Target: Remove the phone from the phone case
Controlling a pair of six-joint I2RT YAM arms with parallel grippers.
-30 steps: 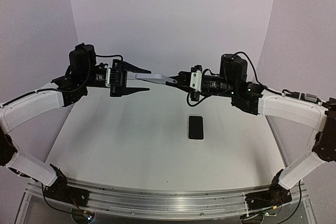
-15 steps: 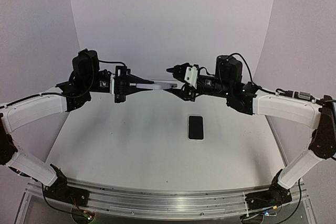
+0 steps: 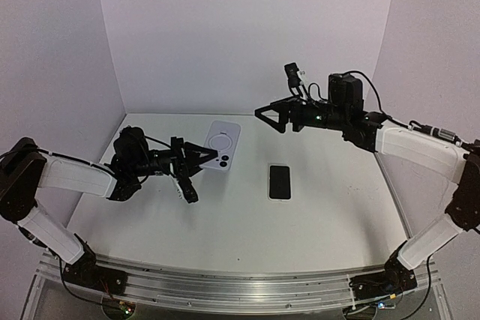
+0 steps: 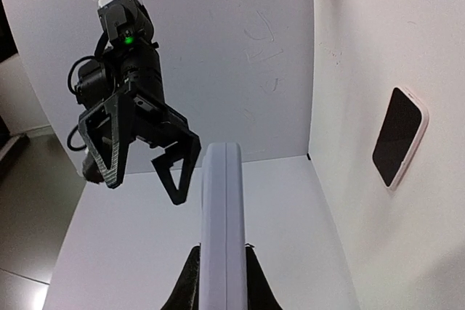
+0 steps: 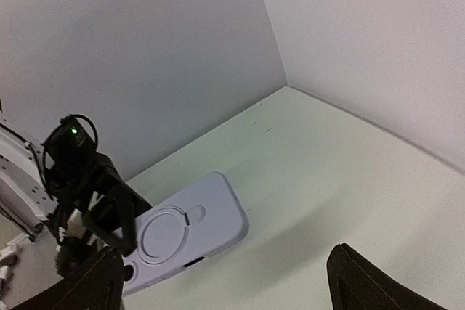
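The phone case (image 3: 224, 142), pale and seen from its ringed back, is pinched at its near-left end by the left gripper (image 3: 204, 158). The gripper's fingers are pressed onto the case's two faces, as is seen edge-on in the left wrist view. The far end of the case does not touch the table. The phone (image 3: 280, 182) is laid flat, dark screen up, on the table (image 3: 225, 237), out of the case, to the right of it and apart from it, with open surface on every side. The right gripper (image 3: 271, 118) is held high over the far part of the table, beyond the phone, with its fingers (image 5: 360, 284) spread wide; open air is left between it and the case. The left arm is held well above the left half of the table. The white surface is bounded at the near edge by a metal rail (image 3: 240, 284) and is closed in at the back and on both sides by plain pale walls (image 3: 247, 35).
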